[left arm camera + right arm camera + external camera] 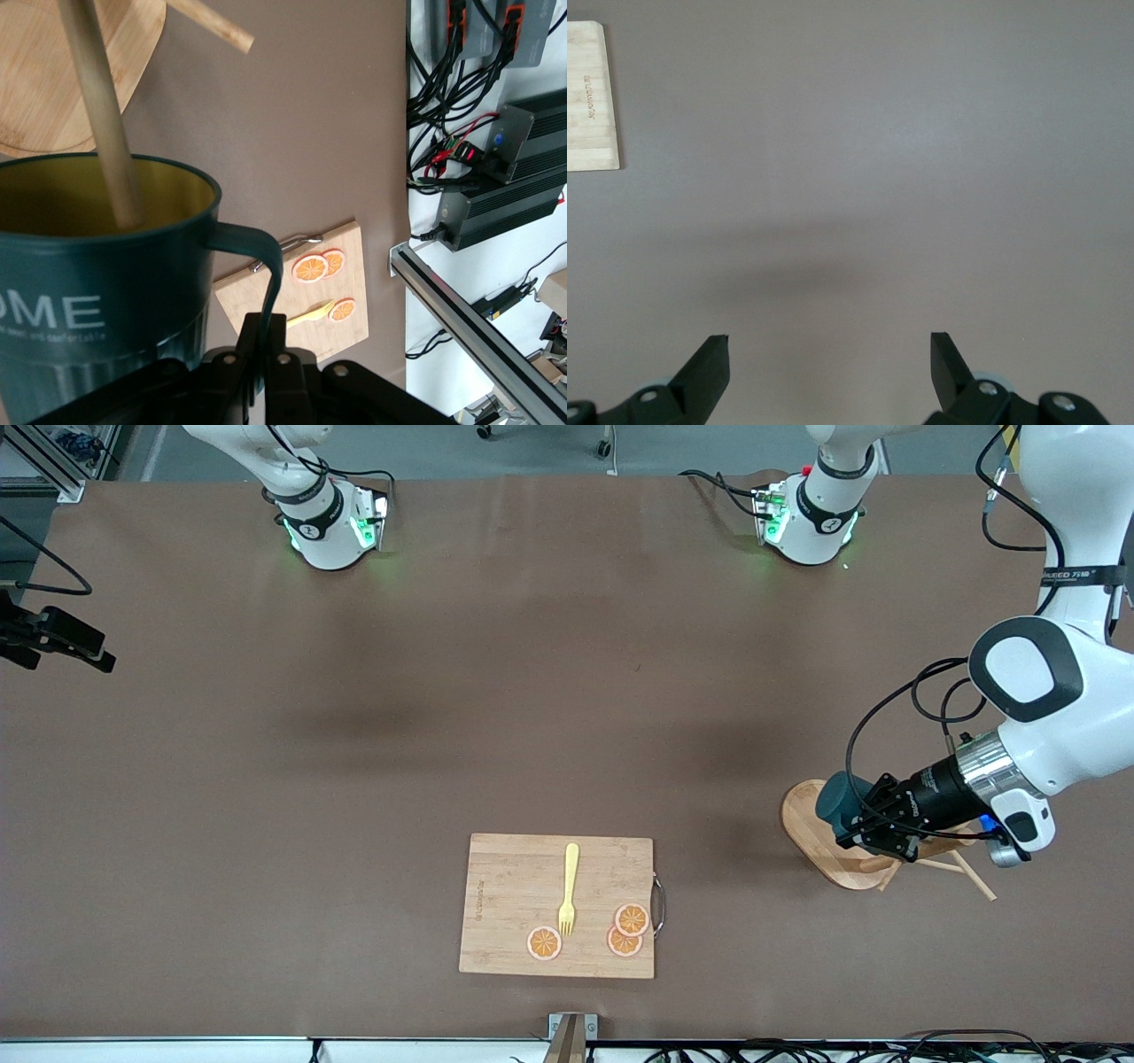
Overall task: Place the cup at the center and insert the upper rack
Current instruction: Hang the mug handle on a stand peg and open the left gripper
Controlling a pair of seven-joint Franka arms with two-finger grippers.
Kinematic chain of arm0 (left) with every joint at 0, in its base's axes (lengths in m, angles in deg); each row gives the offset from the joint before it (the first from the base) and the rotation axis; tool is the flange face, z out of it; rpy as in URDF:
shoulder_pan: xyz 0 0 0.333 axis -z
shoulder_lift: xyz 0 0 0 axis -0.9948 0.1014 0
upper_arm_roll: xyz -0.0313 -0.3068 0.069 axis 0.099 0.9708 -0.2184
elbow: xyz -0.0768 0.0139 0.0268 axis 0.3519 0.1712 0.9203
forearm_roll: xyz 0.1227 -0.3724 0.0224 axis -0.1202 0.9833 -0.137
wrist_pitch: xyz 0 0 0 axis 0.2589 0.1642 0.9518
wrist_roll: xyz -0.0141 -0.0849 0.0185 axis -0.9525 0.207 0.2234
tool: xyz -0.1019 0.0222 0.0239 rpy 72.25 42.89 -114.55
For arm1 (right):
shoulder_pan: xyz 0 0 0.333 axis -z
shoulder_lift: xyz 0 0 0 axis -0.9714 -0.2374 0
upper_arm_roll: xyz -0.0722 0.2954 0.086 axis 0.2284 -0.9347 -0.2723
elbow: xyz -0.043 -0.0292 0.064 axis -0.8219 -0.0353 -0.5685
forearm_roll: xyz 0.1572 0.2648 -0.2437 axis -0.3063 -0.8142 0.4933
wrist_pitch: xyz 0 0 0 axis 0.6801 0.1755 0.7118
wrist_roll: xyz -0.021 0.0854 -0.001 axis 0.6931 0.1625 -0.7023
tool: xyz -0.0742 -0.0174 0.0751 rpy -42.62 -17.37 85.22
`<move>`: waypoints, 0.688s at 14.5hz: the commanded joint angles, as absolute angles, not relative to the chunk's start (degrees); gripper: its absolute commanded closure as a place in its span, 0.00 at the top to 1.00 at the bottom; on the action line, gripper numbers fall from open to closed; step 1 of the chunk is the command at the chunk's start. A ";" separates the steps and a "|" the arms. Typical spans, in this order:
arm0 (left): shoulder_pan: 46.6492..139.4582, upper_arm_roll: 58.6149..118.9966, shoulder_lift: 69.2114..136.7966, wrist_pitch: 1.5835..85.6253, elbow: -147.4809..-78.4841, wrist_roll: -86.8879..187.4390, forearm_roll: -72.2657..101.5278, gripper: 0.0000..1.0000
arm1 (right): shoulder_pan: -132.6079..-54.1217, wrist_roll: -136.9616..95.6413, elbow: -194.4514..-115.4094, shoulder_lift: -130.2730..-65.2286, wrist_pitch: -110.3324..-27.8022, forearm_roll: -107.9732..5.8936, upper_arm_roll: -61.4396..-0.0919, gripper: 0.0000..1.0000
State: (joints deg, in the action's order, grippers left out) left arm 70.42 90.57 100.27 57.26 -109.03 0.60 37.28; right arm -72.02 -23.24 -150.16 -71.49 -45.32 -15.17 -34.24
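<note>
The dark teal cup with a yellow inside is held over the oval base of the light wooden upper rack, toward the left arm's end of the table. My left gripper is shut on the cup's handle. In the left wrist view the cup fills the foreground, and a round dowel of the rack reaches into its mouth. Thin pegs stick out beside the base. My right gripper is open and empty over bare table; it shows at the left edge of the front view.
A rectangular bamboo cutting board lies near the front camera, with a yellow fork and three orange slices on it. Its corner shows in the right wrist view. My black right gripper juts in at the right arm's end.
</note>
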 commanded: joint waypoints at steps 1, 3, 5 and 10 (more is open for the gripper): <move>68.98 90.87 101.64 57.31 -107.05 1.97 38.69 0.01 | -72.92 -23.58 -150.57 -70.77 -45.03 -14.46 -34.19 1.00; 68.89 90.87 102.16 57.22 -106.44 1.97 38.69 0.02 | -72.75 -23.58 -150.74 -70.77 -45.38 -14.46 -34.11 1.00; 68.62 90.78 102.52 57.31 -106.17 1.97 38.69 0.03 | -72.66 -23.58 -150.83 -70.77 -45.29 -14.46 -34.11 1.00; 66.69 90.78 103.75 57.31 -106.17 1.97 38.51 0.06 | -72.84 -23.58 -150.74 -70.77 -47.49 -14.28 -34.11 1.00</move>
State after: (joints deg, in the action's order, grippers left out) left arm 67.68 90.48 102.89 57.27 -107.17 0.65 37.29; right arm -72.40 -23.24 -150.15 -71.49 -46.58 -15.17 -34.24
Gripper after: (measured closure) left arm 0.947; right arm 0.000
